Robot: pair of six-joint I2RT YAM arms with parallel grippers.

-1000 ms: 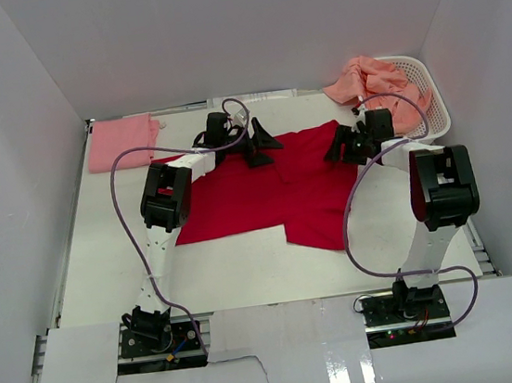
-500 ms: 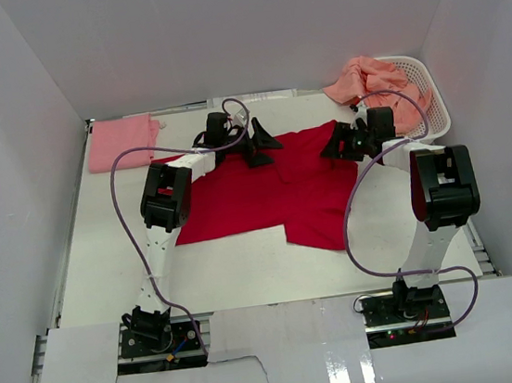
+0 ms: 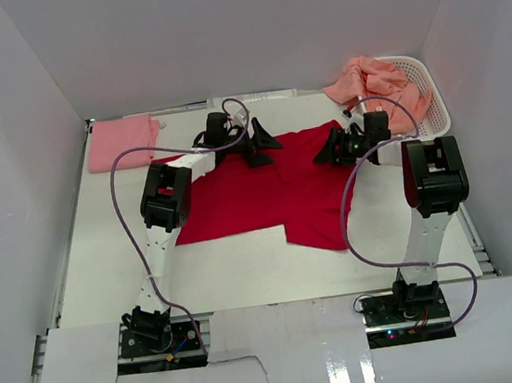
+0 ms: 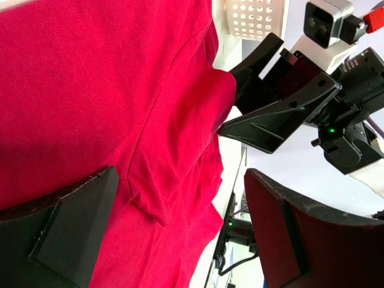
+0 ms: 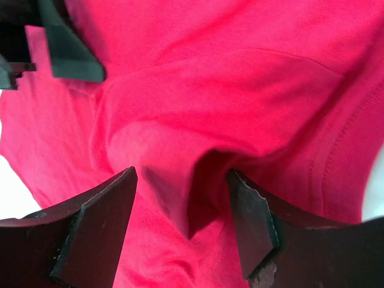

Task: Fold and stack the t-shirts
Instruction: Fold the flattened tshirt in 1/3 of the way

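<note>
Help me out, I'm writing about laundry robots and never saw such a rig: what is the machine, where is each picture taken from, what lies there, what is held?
These are two robot arms bolted at the near edge of a white table, each ending in a two-finger gripper. The wide picture comes from a fixed camera above and behind them; the other two come from cameras on the wrists, each showing its own dark fingers. A red t-shirt lies spread in the middle. A folded pink t-shirt sits at the far left, and salmon-orange t-shirts spill from a white plastic basket at the far right. The left gripper and the right gripper are both open at the red t-shirt's far edge. Nothing is held; the right one straddles a raised fold of cloth.
</note>
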